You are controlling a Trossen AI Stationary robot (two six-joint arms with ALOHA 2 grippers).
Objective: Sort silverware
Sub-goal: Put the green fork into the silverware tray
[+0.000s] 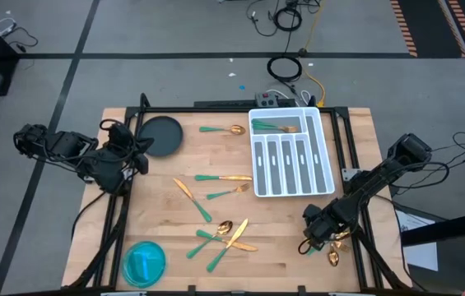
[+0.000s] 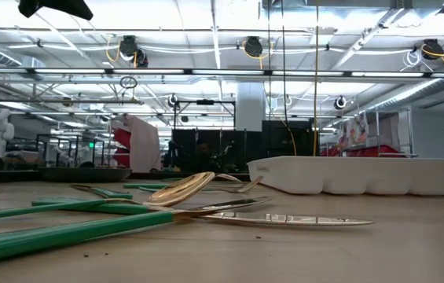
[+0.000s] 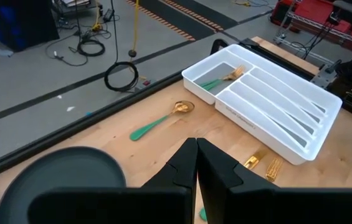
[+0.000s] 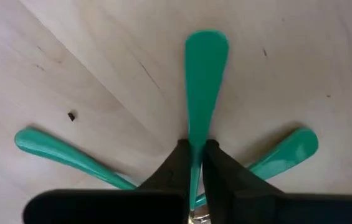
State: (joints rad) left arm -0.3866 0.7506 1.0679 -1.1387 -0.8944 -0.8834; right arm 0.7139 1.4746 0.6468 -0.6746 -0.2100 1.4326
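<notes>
The right gripper (image 1: pixel 321 233) is down at the near right corner of the table (image 1: pixel 166 247), its fingers (image 4: pixel 179 163) pinched on the teal handle (image 4: pixel 205 81) of one piece of silverware, which runs straight out between them. Two more teal handles (image 4: pixel 63 152) lie on the wood to either side of it, fanned apart (their heads are hidden under the gripper). In the high view a gold spoon head (image 1: pixel 332 257) shows just beside that gripper, near the table edge. The left gripper (image 3: pixel 197 163) waits over the table's left edge beside the dark round plate (image 1: pixel 160 136), fingers pressed together and holding nothing. The white divided tray (image 1: pixel 291 153) sits at the far right of the table, with a fork and another piece (image 1: pixel 275 127) already lying in its crosswise far compartment; the long slots look bare. A single spoon (image 1: pixel 222 129) lies between the plate and the tray. In the middle of the table are a knife (image 1: pixel 192 200), a fork (image 1: pixel 227 193) and another gold-headed piece (image 1: pixel 224 178), the last two with their heads right beside the tray. Nearer the front edge a small pile of crossed pieces (image 1: pixel 222 237) lies, and a blue bowl (image 1: pixel 144 263) stands at the near left corner.
</notes>
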